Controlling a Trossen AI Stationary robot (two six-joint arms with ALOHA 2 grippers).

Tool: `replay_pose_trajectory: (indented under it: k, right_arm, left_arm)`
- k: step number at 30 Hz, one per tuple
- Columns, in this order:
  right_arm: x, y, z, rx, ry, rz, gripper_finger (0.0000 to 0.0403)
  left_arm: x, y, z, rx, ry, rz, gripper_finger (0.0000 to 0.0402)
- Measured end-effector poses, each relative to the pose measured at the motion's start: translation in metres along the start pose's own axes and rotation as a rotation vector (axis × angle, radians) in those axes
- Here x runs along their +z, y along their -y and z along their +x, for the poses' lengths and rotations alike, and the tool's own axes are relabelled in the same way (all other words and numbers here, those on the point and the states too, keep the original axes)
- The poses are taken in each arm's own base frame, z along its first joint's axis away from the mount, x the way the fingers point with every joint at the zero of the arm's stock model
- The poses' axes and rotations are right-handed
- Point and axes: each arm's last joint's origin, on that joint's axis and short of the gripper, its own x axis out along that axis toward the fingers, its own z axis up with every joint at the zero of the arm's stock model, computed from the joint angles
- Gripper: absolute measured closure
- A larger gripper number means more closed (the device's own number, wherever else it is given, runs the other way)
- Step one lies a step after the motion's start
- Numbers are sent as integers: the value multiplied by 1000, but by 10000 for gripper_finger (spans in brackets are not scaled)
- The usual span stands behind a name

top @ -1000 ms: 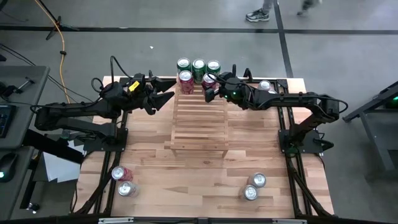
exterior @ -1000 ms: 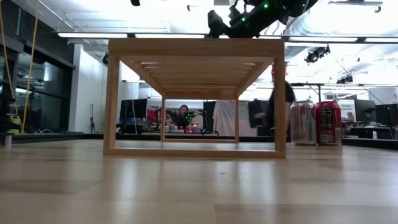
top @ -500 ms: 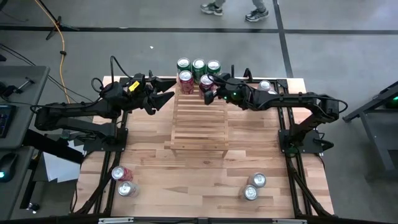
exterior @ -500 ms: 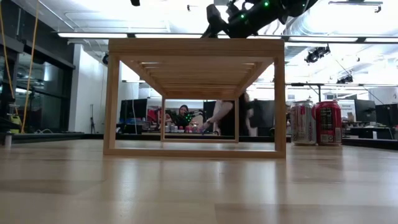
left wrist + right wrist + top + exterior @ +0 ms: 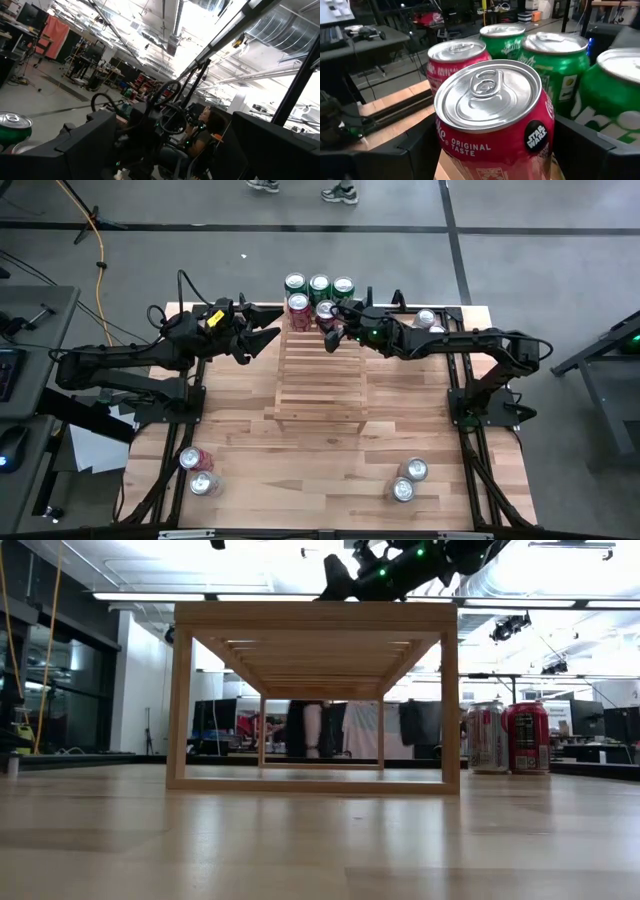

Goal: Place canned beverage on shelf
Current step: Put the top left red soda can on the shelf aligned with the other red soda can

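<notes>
Right gripper (image 5: pixel 330 322) – can (image 5: pixel 326 313) – further left

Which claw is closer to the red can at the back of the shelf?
Right. The right claw is closed around the red can over the shelf; the left claw waits open, off the shelf's left side.

A robotics lab in an open industrial hall: bare ceiling ducts (image 5: pixel 280 30), strip lights (image 5: pixel 150 596), rows of desks with monitors (image 5: pixel 215 715), a taped concrete floor (image 5: pixel 520 260), cables (image 5: pixel 98 240).
</notes>
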Motion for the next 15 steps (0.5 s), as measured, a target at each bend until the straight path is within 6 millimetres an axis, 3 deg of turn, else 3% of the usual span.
replay_pose_trajectory:
  k: [15]
  right_arm:
    - [-1, 9, 8, -52, 27, 80, 102]
  left_arm:
    - [0, 0, 0, 4, 1, 1, 12]
